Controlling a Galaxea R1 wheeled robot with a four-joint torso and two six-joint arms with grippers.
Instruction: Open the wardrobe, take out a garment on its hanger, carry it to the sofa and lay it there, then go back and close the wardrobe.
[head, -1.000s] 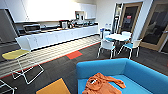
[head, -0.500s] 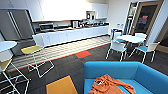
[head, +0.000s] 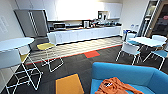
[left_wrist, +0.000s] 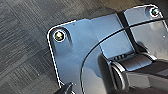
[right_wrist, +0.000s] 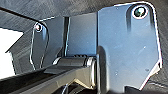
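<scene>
Whether either pincer is spread wide, narrowed or holding anything cannot be told, as both wrist cameras are looking past the robot's own dark plates onto grey carpet tiles (left_wrist: 22, 50). The garment (head: 115, 87), a burnt-orange top, is lying crumpled on the seat of the sofa (head: 130, 73), the turquoise piece sitting at the near edge of the head view; its hanger cannot be made out. Judging by this, the laying-down step is looking complete and the return to the wardrobe is in hand, with closing the doors still outstanding; that calls for driving clear of the furniture. The room is serving as a break area: a long white kitchen counter (head: 85, 33) is running along the far wall, a microwave (head: 59, 25) sitting on it, white chairs (head: 130, 51) are gathering round small tables (head: 146, 41), and orange and yellow tiles (head: 68, 85) are breaking up the dark floor.
</scene>
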